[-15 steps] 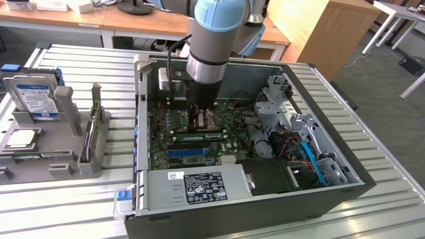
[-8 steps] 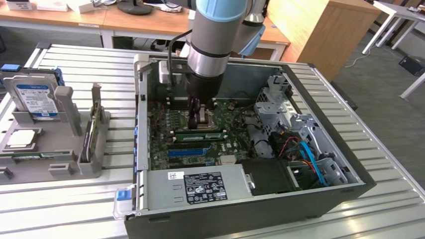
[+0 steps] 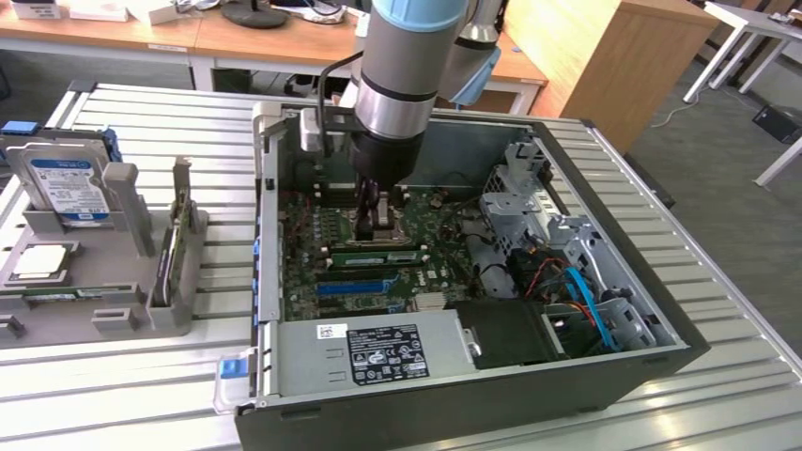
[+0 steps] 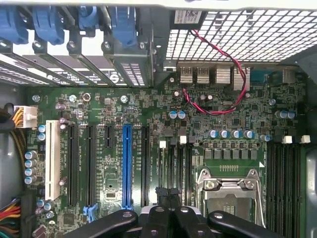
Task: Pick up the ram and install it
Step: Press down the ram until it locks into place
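the arm reaches down into the open computer case [image 3: 652, 362] that lies on the slatted metal table [image 3: 739, 310]. its pincer [image 3: 371, 224] is closed narrow, its dark fingers [image 4: 168, 218] pressed together with nothing visibly between them. in the exterior view it hovers low over the motherboard [image 3: 376, 272], just beside the processor socket [image 4: 230, 191] with its metal frame. a ram stick [image 3: 372, 255], green with a pale label strip, lies seated in a slot on the board right below the pincer tips. in the wrist view a long blue expansion slot [image 4: 127, 166] runs among black ones, and a red and black wire pair [image 4: 218, 106] loops near the rear ports. at the exterior view's left, a grey holder [image 3: 113, 282] carries a blue-labelled hard drive [image 3: 66, 188] standing upright.
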You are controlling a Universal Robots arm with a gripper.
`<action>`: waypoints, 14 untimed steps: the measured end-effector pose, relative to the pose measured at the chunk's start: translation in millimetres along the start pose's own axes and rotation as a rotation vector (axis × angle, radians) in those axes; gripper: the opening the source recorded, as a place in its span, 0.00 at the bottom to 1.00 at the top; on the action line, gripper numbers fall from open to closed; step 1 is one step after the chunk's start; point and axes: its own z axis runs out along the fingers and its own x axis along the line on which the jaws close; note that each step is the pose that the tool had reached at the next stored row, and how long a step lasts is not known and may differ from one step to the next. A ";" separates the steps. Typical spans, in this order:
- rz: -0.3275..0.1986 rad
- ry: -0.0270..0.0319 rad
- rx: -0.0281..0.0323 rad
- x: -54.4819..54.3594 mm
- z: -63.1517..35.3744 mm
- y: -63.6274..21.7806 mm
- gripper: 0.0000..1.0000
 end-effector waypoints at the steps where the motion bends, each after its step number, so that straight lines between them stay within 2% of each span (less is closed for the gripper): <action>1: 0.000 0.0000 0.0000 0.0 0.0 0.0 0.11; 4: 0.000 0.0003 -0.0001 0.0 -0.2 -4.3 0.11; 14: 0.000 0.0002 -0.0002 -0.3 -0.6 -28.8 0.11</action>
